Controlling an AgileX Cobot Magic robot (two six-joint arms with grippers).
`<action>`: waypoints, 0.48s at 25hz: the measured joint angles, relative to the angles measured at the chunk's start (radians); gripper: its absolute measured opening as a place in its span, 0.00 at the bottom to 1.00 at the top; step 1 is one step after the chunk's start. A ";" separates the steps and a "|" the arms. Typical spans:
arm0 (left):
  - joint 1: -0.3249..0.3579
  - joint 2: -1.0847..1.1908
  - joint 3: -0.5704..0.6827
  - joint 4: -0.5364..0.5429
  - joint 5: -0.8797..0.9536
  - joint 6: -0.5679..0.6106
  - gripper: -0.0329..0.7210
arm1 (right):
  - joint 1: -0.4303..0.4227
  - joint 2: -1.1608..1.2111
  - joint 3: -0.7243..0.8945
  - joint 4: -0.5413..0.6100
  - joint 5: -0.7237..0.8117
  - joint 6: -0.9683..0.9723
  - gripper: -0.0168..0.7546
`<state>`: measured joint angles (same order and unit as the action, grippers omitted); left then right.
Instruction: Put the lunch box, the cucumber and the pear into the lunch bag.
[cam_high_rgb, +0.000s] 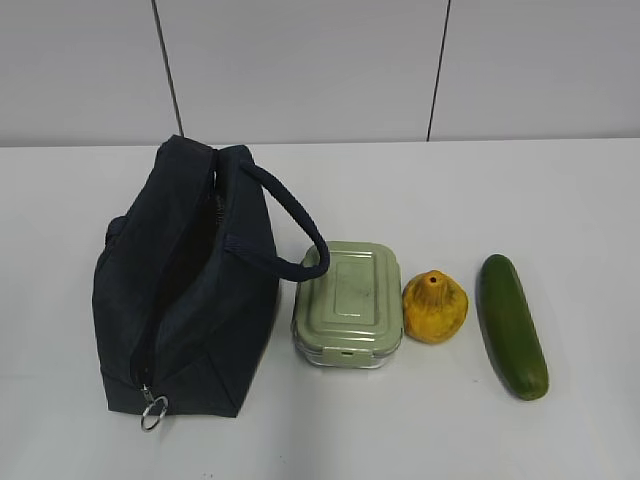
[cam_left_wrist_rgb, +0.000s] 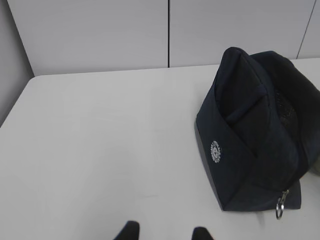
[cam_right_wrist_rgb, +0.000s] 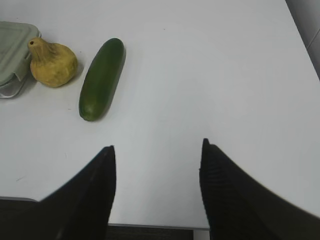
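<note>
The dark navy lunch bag (cam_high_rgb: 185, 285) lies on the white table at the left, its zipper open and its metal ring pull (cam_high_rgb: 153, 411) at the front; it also shows in the left wrist view (cam_left_wrist_rgb: 255, 135). The pale green lunch box (cam_high_rgb: 349, 303) sits just right of the bag, under the handle loop. The yellow-orange pear (cam_high_rgb: 435, 306) stands beside it, and the dark green cucumber (cam_high_rgb: 512, 325) lies farther right. The right wrist view shows the cucumber (cam_right_wrist_rgb: 102, 78), the pear (cam_right_wrist_rgb: 52, 62) and the box's edge (cam_right_wrist_rgb: 14, 47). My left gripper (cam_left_wrist_rgb: 162, 232) and right gripper (cam_right_wrist_rgb: 157, 150) are open and empty.
The white table (cam_high_rgb: 500, 190) ends at a grey panelled wall (cam_high_rgb: 300, 70) behind. The table's near edge (cam_right_wrist_rgb: 150, 226) shows below my right gripper's fingers. Neither arm appears in the exterior view.
</note>
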<state>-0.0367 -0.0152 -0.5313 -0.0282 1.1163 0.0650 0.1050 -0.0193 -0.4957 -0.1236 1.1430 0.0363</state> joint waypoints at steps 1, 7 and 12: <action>0.000 0.000 0.000 0.000 0.000 0.000 0.31 | 0.000 0.000 0.000 0.000 0.000 0.000 0.57; 0.000 0.000 0.000 0.000 0.000 0.000 0.31 | 0.000 0.000 0.000 0.000 0.000 0.000 0.57; 0.000 0.000 0.000 0.000 0.000 0.000 0.31 | 0.000 0.000 0.000 0.000 0.000 0.000 0.57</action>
<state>-0.0367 -0.0152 -0.5313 -0.0282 1.1163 0.0650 0.1050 -0.0193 -0.4957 -0.1236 1.1430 0.0363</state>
